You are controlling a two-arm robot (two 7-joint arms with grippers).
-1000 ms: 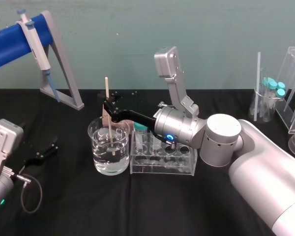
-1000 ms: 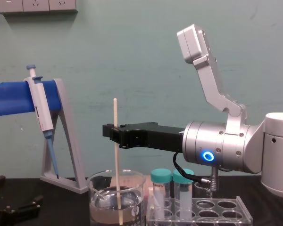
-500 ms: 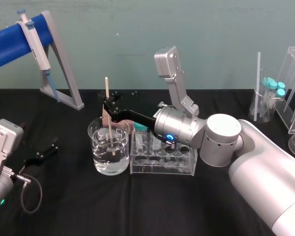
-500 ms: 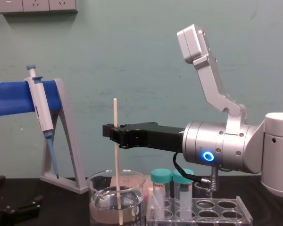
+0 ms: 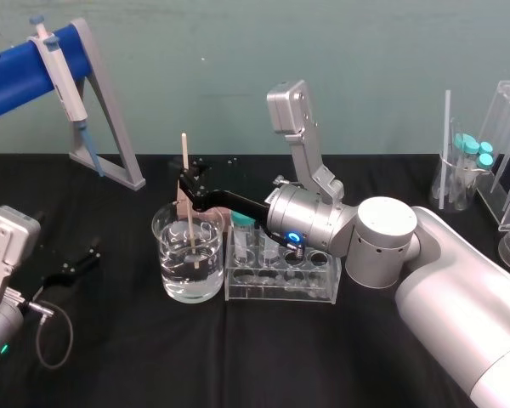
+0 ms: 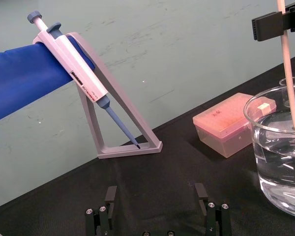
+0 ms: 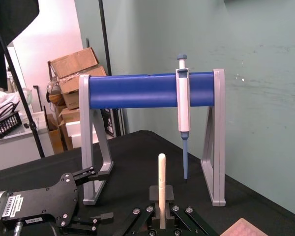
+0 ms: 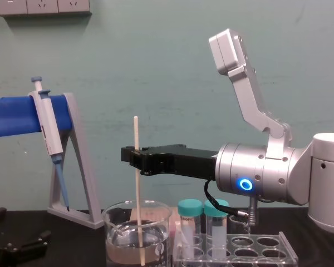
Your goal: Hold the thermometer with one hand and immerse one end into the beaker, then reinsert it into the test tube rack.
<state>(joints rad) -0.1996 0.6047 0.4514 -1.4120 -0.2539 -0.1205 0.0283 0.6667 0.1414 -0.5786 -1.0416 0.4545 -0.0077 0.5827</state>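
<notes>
Holding still, the right gripper (image 8: 134,157) stayed clenched on the thermometer (image 8: 137,189), its lower end dipped in the beaker (image 8: 109,233) beside the rack (image 8: 236,248), so reinsertion seemed next; the left gripper (image 6: 156,196) lay parked, fingers spread.

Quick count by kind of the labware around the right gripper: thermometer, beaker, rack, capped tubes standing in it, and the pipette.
thermometer: 1
beaker: 1
test tube rack: 1
teal-capped tubes in the rack: 2
pipette: 1
Total: 6
The right gripper holds the thermometer upright in the beaker; the left gripper sits open, parked at the left.
</notes>
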